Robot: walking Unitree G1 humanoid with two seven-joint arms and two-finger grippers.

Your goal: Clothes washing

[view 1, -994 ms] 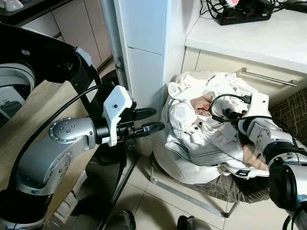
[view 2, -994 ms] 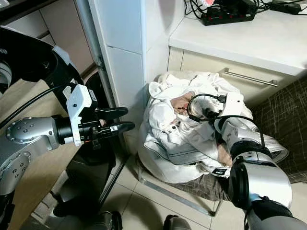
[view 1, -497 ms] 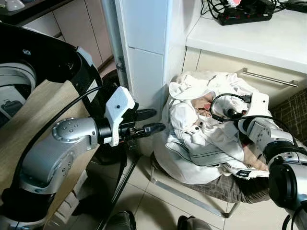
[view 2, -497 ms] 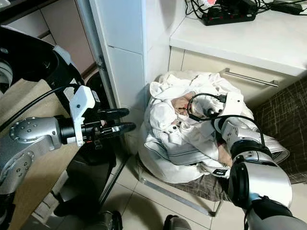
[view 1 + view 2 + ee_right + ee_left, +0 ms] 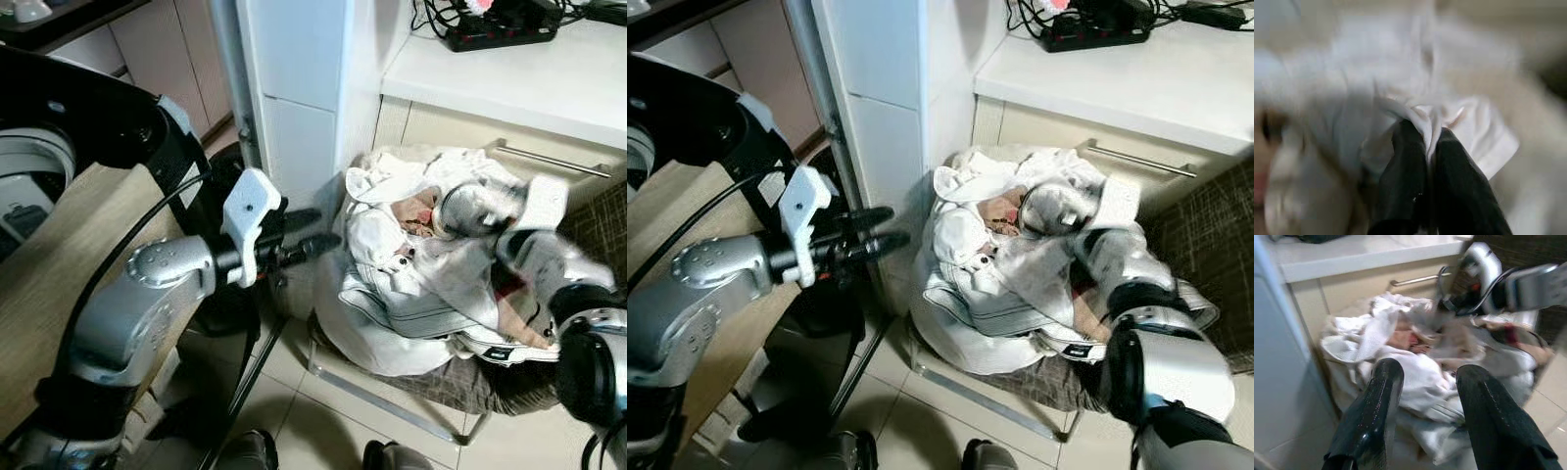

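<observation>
Tiled floor (image 5: 313,421) and a white counter (image 5: 509,83) frame a low seat piled with pale laundry. Right gripper (image 5: 1426,142) has its black fingers pinched tight on a fold of white garment (image 5: 1469,127) at the top of the clothes pile (image 5: 411,284), near the counter's drawer handle (image 5: 549,159). Left gripper (image 5: 304,231) hovers just beside the pile's left edge, fingers parted and holding nothing. Farther left sits a wooden surface (image 5: 59,255).

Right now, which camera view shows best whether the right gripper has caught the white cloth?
The right wrist view: the right gripper is shut on a fold of white cloth. In both eye views and the left wrist view the right arm is blurred, so its fingers cannot be made out.
</observation>
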